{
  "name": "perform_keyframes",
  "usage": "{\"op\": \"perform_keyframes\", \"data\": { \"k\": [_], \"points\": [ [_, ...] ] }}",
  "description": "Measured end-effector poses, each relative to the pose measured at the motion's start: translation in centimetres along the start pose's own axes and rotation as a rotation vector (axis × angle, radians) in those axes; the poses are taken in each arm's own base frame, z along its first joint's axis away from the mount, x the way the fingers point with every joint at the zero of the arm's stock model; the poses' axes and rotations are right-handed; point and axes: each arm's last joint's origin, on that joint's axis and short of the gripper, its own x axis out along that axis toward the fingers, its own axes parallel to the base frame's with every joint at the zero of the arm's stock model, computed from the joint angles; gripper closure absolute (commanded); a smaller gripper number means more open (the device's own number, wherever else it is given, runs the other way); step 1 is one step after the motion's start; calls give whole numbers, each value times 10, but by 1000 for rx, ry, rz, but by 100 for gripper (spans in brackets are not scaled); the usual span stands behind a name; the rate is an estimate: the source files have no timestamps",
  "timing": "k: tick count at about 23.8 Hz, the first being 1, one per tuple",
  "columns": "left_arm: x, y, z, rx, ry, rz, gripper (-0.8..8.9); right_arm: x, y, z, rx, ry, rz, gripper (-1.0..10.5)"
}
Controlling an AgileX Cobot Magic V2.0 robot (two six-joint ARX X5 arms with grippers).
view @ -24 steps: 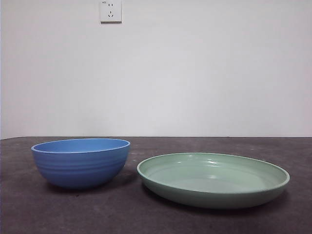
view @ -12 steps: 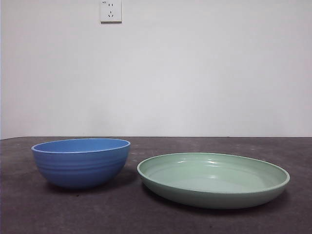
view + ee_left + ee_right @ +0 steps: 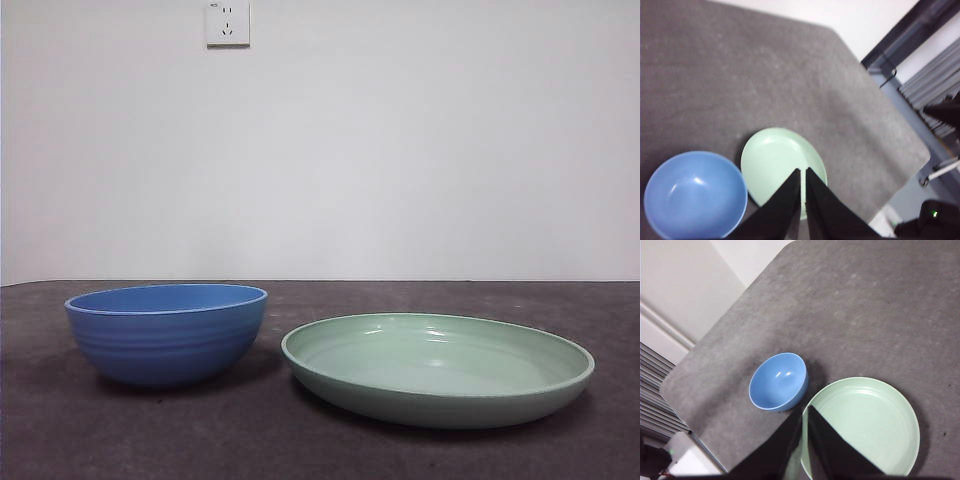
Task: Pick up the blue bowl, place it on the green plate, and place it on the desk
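Blue bowl point(image 3: 166, 334): round, deep, ridged, upright on mottled desk point(image 3: 250, 440), just beside shallow ringed green plate point(image 3: 437, 366). Left gripper point(image 3: 802, 172) and right gripper point(image 3: 804, 410): high above, jaws closed, holding nothing.

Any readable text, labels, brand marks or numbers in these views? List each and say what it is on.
None can be read.
Wall socket: a tiny grey mark at its upper left corner, too small to read.
Blue bowl: no print visible.
Green plate: no print visible.
Desk: no marking visible.
Left gripper and right gripper: plain black, no labels.
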Motion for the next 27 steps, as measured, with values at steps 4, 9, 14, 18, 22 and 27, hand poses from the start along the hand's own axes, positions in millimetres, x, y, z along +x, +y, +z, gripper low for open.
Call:
{"op": "perform_keyframes", "data": {
  "k": [4,9,14,18,22,27],
  "points": [
    [0,0,-2,49,17,-2,780,0,0,0,-19,-1,-4,933],
    [1,0,-1,70,13,-3,539,0,0,0,-30,-1,-4,776],
    [1,0,1,94,1,-5,125,0,0,0,-30,-1,-4,432],
    [2,0,2,113,-11,-8,112,0,0,0,-30,-1,-5,326],
    [2,0,2,113,-11,-7,124,0,0,0,-32,-1,-8,324],
    [2,0,2,83,-10,-6,127,0,0,1,-42,-14,-6,325]
  ]
}}
